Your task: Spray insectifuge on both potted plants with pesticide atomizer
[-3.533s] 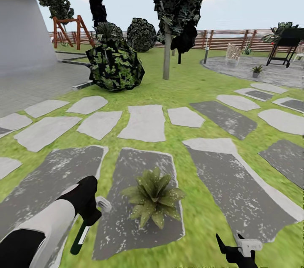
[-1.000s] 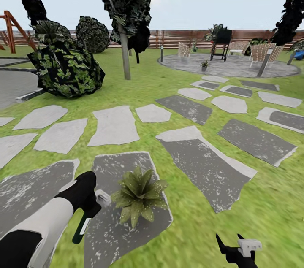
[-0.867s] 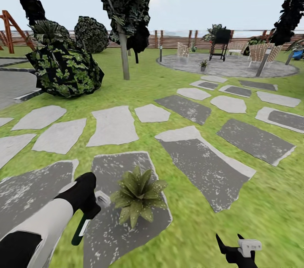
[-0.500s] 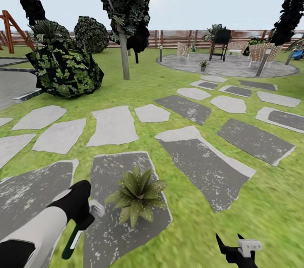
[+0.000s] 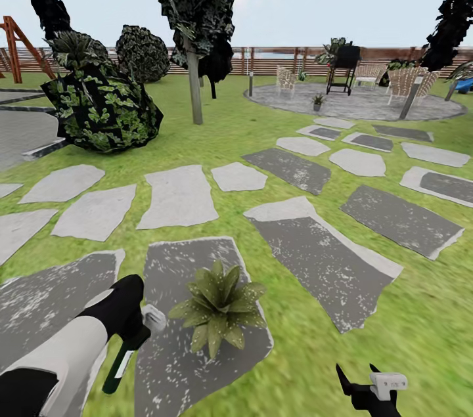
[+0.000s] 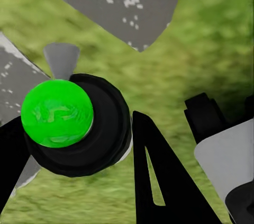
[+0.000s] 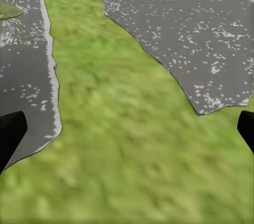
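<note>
Head view: left hand (image 5: 135,331) pinching atomizer (image 5: 119,364) beside potted plant (image 5: 219,307); right hand (image 7: 127,128) spread.

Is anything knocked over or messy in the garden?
Nothing stands out. The little potted plant sits upright on a dark stepping stone, and the left gripper holds the spray bottle pointing down beside it. Nothing looks spilled or broken.
</note>
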